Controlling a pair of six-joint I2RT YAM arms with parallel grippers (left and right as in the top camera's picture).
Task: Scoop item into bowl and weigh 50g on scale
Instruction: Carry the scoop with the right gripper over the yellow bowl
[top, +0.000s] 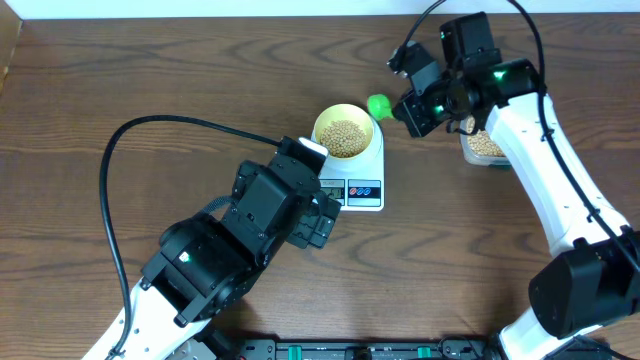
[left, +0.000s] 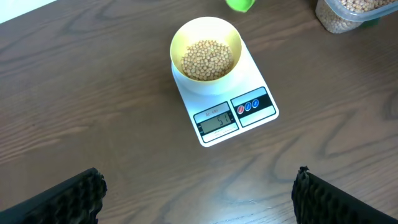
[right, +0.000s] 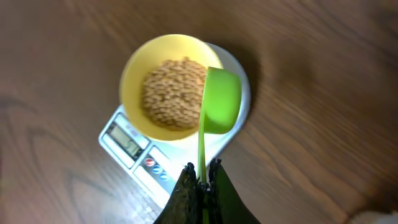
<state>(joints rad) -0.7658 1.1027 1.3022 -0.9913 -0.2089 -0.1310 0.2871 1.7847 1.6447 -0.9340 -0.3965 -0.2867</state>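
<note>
Wood table (top: 120, 80), scale (left: 256, 78) display (left: 216, 120) clearest from left wrist, right hand (right: 203, 176) grasping scoop (right: 222, 102), left hand (left: 198, 190) released

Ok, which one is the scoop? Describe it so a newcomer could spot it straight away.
Find the white scale mid-table with the pale yellow bowl of beans on it. At the bowl's upper-right edge in the overhead view is a small scoop, its thin handle pinched in the fingers of the right gripper. Its bright green colour sets it apart; the nearby tub is clear plastic.
</note>
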